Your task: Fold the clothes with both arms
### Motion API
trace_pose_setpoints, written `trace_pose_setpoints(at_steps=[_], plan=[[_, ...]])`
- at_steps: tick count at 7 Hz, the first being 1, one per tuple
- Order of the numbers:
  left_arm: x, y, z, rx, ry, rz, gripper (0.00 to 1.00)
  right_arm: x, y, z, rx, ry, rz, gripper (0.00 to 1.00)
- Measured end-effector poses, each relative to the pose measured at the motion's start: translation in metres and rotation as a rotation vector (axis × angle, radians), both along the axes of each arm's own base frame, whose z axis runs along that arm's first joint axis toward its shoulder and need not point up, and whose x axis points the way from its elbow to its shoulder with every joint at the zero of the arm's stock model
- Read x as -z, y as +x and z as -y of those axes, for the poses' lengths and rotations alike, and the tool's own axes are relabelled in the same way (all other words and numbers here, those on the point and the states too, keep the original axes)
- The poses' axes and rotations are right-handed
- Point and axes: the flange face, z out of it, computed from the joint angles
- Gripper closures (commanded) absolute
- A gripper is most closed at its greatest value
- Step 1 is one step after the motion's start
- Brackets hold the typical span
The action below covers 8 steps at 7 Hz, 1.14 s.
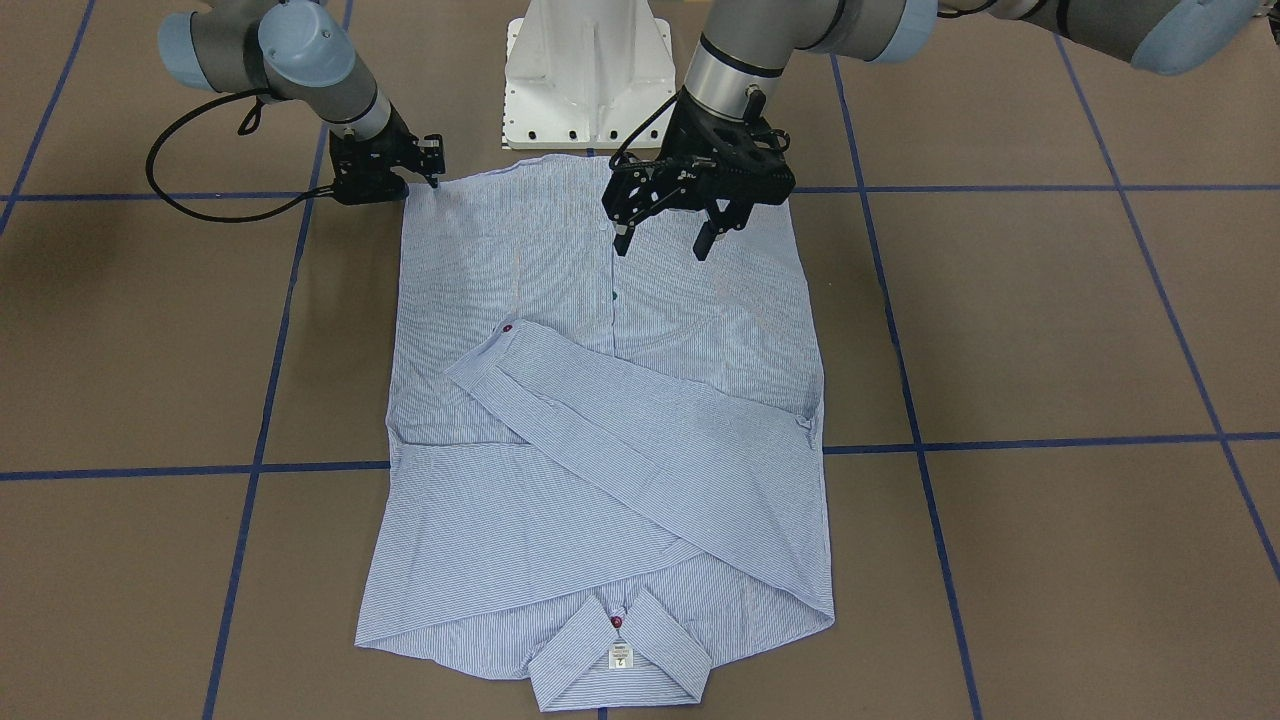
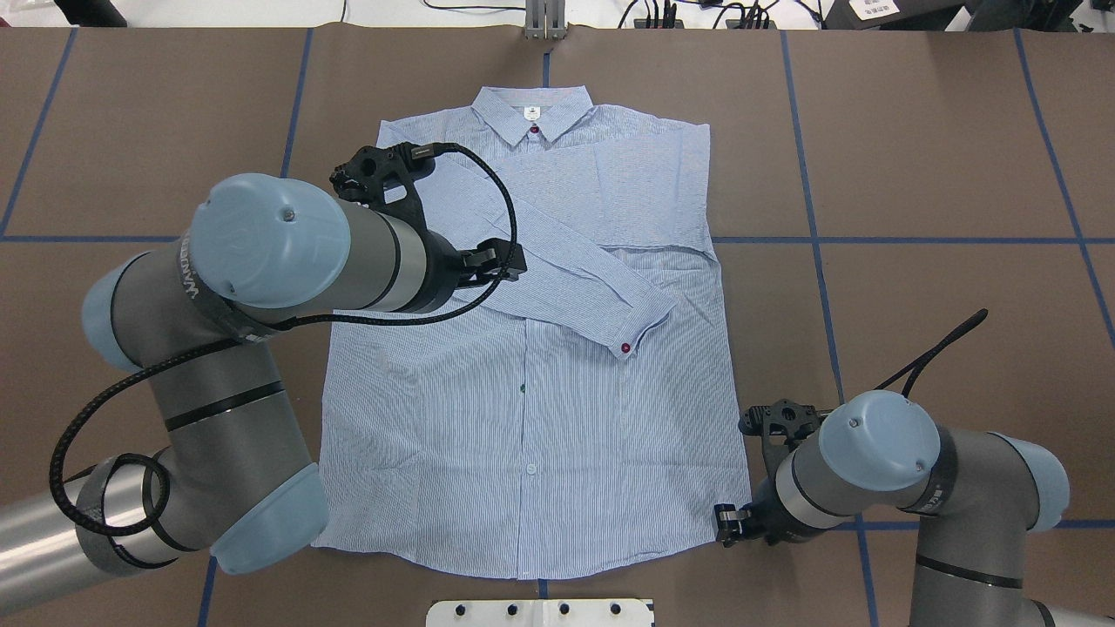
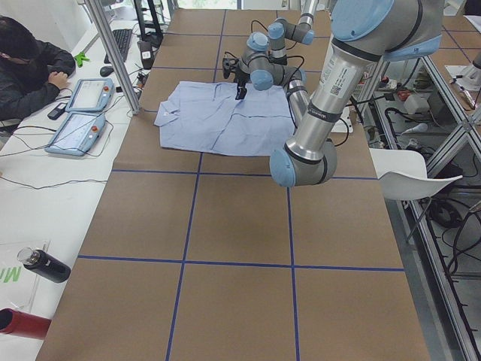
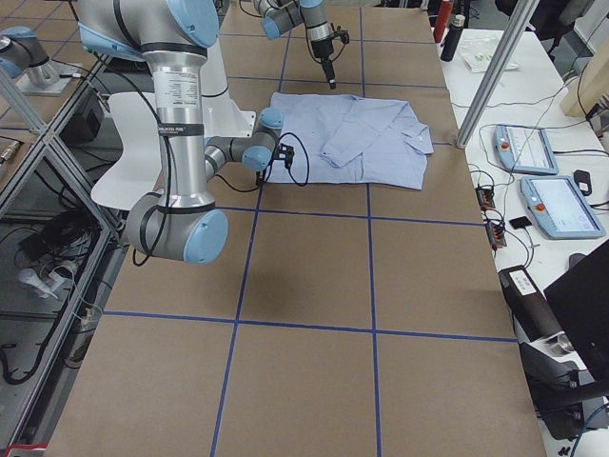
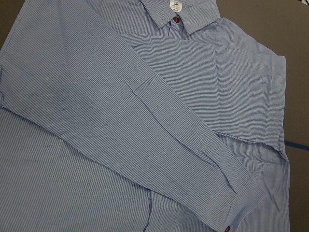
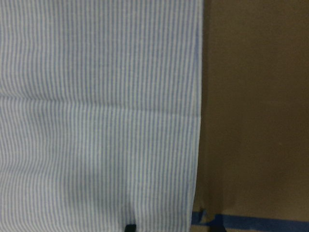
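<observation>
The light blue striped shirt (image 1: 560, 250) (image 2: 540, 418) lies flat, front up, with its collar (image 2: 533, 117) on the far side from the robot. One sleeve is folded slantwise across the chest and ends in a cuff with a red button (image 1: 507, 328). My left gripper (image 1: 662, 245) hangs open above the middle of the shirt front and holds nothing. In the overhead view its fingers show plainly. My right gripper (image 1: 405, 187) (image 2: 736, 521) sits low at the hem corner, closing on the cloth. A dark fingertip (image 6: 128, 227) shows on the shirt (image 6: 96, 121) in the right wrist view.
The white pedestal base (image 1: 585, 75) stands just behind the hem. Blue tape lines (image 1: 1000, 440) cross the brown table. A person (image 3: 26, 64) sits at a side desk with teach pendants (image 3: 79, 113). A black bottle (image 3: 41, 263) lies near that desk's front.
</observation>
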Motion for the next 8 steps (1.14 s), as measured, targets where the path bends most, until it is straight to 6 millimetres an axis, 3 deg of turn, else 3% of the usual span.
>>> trace_pose_setpoints(at_steps=[3,6,8], plan=[[0.0003,-0.0003,0.0004,0.002,0.001,0.0,0.0,0.0,0.0024,0.0008,-0.001,-0.002,0.0,0.69],[-0.0004,-0.0003,0.0004,0.002,0.0,0.001,0.0,-0.0021,0.0031,0.0009,0.0,-0.006,-0.006,0.98],[-0.0008,-0.0011,0.0014,0.005,0.0,0.002,0.0,0.0007,0.0038,0.001,-0.001,-0.004,0.0,1.0]])
